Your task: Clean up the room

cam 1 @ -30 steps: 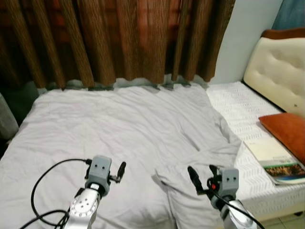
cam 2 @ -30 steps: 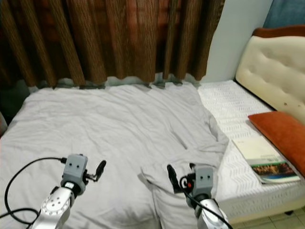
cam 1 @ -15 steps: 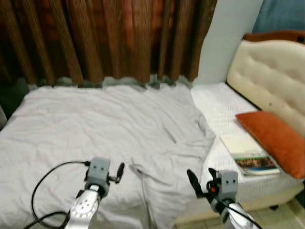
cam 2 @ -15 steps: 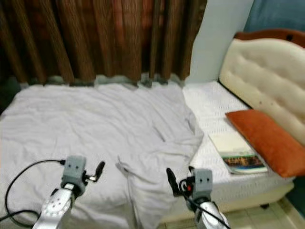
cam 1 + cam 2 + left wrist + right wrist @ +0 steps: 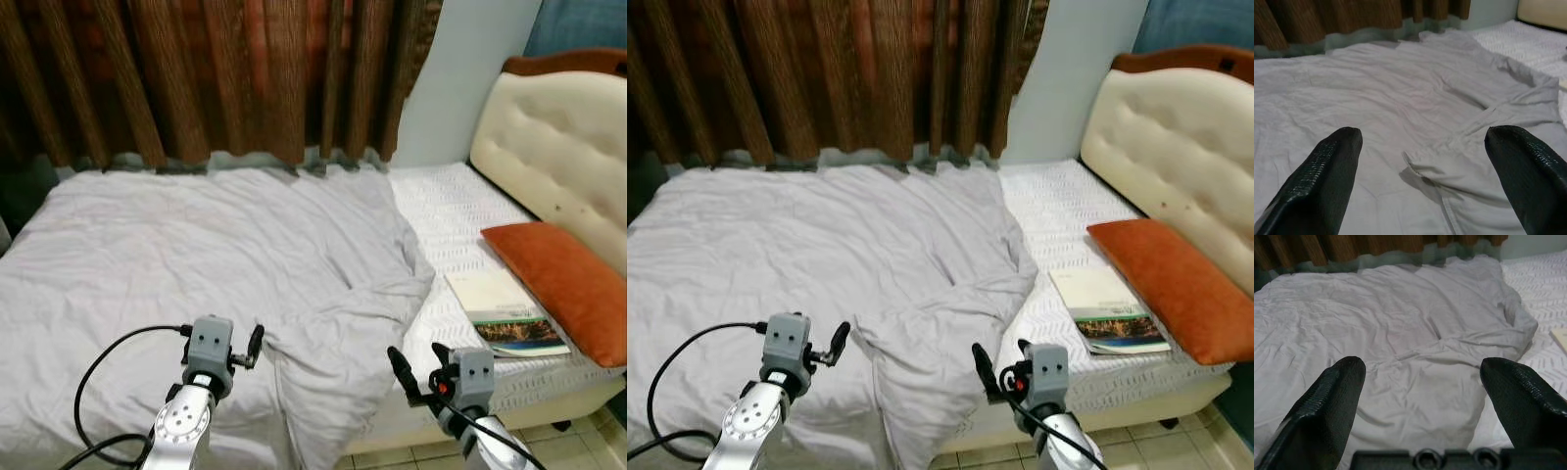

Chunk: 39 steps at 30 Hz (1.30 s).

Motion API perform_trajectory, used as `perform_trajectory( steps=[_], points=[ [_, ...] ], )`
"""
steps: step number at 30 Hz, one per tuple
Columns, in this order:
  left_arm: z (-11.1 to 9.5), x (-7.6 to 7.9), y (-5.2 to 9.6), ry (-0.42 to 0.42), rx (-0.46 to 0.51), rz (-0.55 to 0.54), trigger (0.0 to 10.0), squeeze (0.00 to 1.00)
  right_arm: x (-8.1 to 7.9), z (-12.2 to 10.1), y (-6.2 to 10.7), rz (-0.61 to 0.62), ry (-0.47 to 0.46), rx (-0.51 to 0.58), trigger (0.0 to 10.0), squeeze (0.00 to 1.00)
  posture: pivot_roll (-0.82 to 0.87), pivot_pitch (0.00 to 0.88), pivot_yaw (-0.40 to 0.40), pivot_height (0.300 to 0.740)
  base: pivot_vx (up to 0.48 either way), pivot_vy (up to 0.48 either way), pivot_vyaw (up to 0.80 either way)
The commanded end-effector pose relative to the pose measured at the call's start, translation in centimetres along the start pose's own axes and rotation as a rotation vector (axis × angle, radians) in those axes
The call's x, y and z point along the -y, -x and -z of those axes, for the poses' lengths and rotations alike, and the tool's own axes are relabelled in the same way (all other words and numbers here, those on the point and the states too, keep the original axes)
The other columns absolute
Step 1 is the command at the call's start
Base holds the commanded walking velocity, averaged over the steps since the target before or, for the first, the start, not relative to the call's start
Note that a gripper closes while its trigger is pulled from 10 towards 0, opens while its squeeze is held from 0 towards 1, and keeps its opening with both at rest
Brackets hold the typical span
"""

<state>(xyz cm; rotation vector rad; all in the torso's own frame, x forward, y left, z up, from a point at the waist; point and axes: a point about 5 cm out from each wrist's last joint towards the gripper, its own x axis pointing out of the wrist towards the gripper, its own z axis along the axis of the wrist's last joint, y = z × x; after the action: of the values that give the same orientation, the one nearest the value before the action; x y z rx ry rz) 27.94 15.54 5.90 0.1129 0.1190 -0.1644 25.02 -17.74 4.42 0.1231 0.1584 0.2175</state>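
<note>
Fingers on both grippers, left [image 5: 257, 345] & right [image 5: 419, 372], are gaping empty; you're barely starting: duvet [image 5: 216, 255] rumpled, book [image 5: 505, 311] lying out.

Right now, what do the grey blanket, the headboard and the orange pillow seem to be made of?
Grey blanket: thin woven fabric, matte; it creases and folds softly. Headboard: cream padded upholstery, likely leather or vinyl, judging by its button tufts and slight sheen. Orange pillow: cloth cover, matte, possibly velvety; too blurred to be sure.
</note>
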Motion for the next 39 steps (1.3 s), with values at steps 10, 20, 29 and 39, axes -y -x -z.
perform_trajectory(
  steps=[10,20,29,39],
  points=[
    [0.1,0.9,-0.2,-0.013,-0.012,0.041,10.0,0.00,0.0,-0.3,0.0,-0.013,0.005,0.001,10.0,0.00,0.01,0.004,-0.044,0.740,0.384,0.287,0.00],
    [1.1,1.2,-1.8,-0.051,-0.113,0.035,10.0,0.00,-0.1,0.6,0.6,-0.017,0.009,-0.047,10.0,0.00,0.00,0.025,-0.043,0.740,0.234,0.167,-0.54],
    [-1.0,2.2,-6.8,-0.013,-0.187,0.043,10.0,0.00,-1.3,-0.3,3.8,-0.072,0.049,-0.065,10.0,0.00,-0.15,0.229,-0.079,0.740,0.000,0.000,0.00],
    [-5.8,-0.9,-9.1,-0.082,-0.051,-0.196,10.0,0.00,-2.5,-3.2,13.5,-0.060,0.075,-0.177,10.0,0.00,-0.39,0.557,-0.199,0.740,0.000,0.000,0.00]
  ],
)
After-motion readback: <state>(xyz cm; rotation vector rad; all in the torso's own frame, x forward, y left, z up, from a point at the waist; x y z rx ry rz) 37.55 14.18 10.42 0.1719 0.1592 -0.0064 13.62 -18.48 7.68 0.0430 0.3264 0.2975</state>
